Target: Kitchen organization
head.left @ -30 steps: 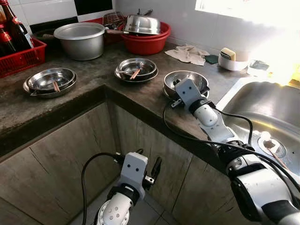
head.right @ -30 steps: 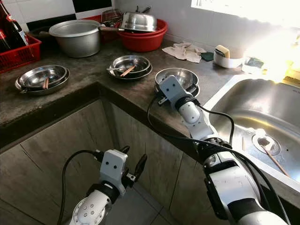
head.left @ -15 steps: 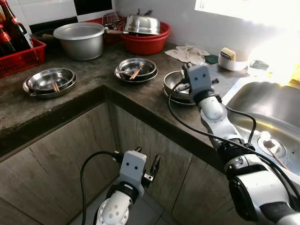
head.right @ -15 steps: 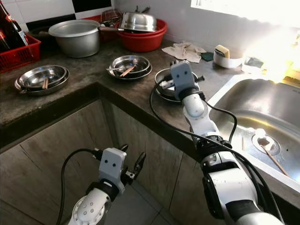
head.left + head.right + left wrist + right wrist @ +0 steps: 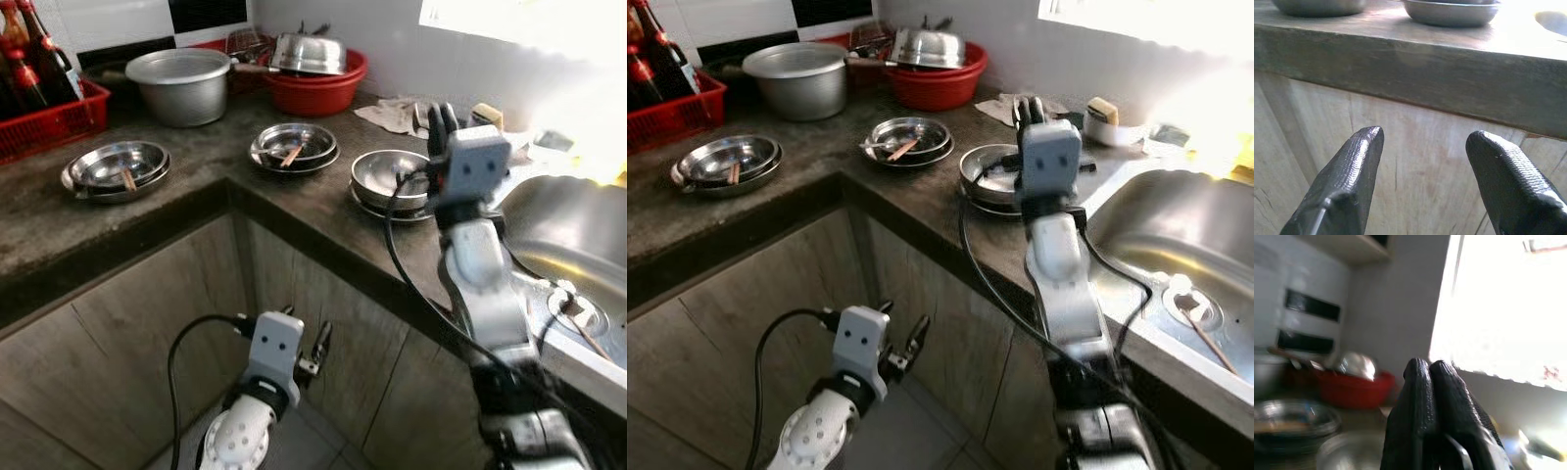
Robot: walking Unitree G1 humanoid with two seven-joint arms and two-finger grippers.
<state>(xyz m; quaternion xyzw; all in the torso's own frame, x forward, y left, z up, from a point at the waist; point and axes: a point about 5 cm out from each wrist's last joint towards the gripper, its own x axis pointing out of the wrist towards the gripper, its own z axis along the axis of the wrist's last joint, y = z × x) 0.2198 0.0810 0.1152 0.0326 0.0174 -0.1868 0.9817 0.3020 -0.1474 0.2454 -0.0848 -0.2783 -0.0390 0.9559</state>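
Steel bowls [image 5: 390, 179] sit below the raised right gripper [image 5: 440, 118], fingers pressed together, seemingly empty.

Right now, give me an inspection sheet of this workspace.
Surface: dark stone countertop, corner layout, wooden cabinet fronts below.
Job's things: three stacks of steel plates; the first two hold sticks.
Clutter: aluminium pot, red basin holding steel cookware, red crate of bottles, cloth.
Grippers: right end effector shut, raised above the counter; left end effector open, low by the cabinets.
Cables: black cable looping along the right arm.
Surroundings: steel sink, tiled wall, bright window.
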